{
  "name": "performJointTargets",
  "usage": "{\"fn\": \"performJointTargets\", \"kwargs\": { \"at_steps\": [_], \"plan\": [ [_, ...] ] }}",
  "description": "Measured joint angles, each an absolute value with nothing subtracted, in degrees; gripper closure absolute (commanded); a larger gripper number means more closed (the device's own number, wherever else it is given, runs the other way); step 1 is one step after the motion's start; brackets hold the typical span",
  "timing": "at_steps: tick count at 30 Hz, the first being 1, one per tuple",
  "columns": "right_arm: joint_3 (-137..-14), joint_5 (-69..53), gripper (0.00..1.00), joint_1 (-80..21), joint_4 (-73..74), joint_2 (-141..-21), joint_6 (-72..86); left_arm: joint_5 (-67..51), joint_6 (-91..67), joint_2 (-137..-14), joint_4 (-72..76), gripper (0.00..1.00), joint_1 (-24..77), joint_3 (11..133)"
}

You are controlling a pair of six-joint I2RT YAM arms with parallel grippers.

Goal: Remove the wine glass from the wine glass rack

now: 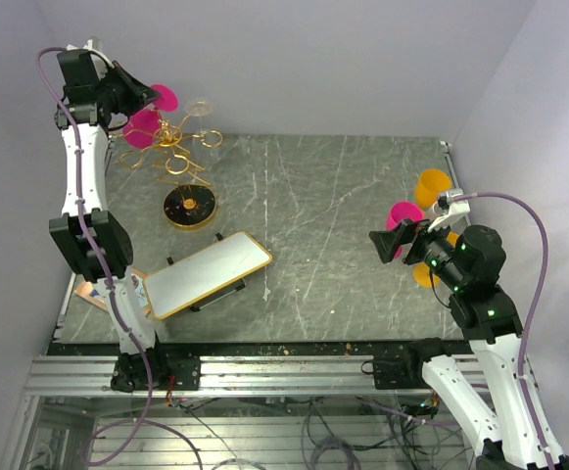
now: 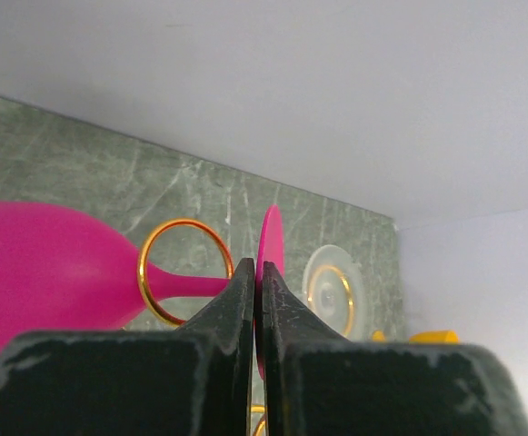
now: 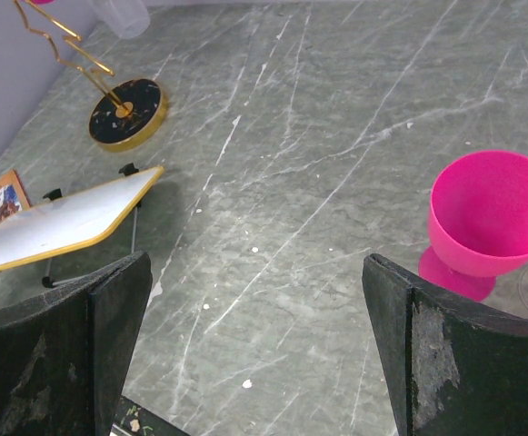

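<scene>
The grey marbled surface point(image 1: 323, 215) carries the wine glass rack point(image 1: 189, 208) on its round black base at ten o'clock. A gold-edged white board point(image 1: 208, 274) on short legs stands at eight, with a picture card point(image 1: 96, 294) beside it. At three o'clock stand upright cups: a pink cup point(image 1: 403, 215) between two orange cups point(image 1: 433, 184).

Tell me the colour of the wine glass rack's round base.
Rack base is black with pale flecks, gold-rimmed; clearest in right wrist view.

Perhaps two wine glasses point(image 1: 142, 128) point(image 1: 201, 108) point(image 1: 404, 214) point(image 1: 433, 185) point(image 1: 424, 275), one rack point(image 1: 190, 208), one board point(image 1: 206, 276).
</scene>
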State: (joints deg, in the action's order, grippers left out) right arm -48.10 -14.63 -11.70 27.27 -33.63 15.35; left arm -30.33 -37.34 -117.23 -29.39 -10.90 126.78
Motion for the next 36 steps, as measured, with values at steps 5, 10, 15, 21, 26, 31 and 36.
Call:
{"fn": "performJointTargets", "kwargs": {
  "at_steps": [5, 10, 15, 21, 26, 31, 36],
  "plan": [
    [-48.10, -14.63, 0.00, -11.70, 27.27, -33.61, 15.35, -33.82, -40.77, -115.79, -26.63, 0.93, -11.16, 124.33],
    [-48.10, -14.63, 0.00, -11.75, 27.27, -33.50, 15.35, -34.81, -43.29, -114.26, -24.01, 0.93, -11.46, 120.27],
    [-48.10, -14.63, 0.01, -11.75, 27.27, -33.45, 15.35, -36.12, -45.10, -113.38, -23.38, 0.93, -11.53, 118.21],
    [-48.10, -14.61, 0.00, -11.75, 27.27, -33.15, 15.35, -38.50, -48.18, -113.38, -20.51, 0.93, -11.53, 117.32],
    [-48.10, -14.61, 0.01, -11.75, 27.27, -33.10, 15.35, -40.34, -51.44, -113.38, -16.91, 0.93, -11.40, 116.49],
    [-48.10, -14.61, 0.00, -11.75, 27.27, -33.08, 15.35, -41.87, -54.17, -113.47, -14.68, 0.93, -10.96, 116.51],
    [-48.10, -14.61, 0.00, -11.75, 27.27, -33.04, 15.35, -43.64, -58.72, -114.78, -9.87, 0.93, -10.66, 116.51]
  ]
}}
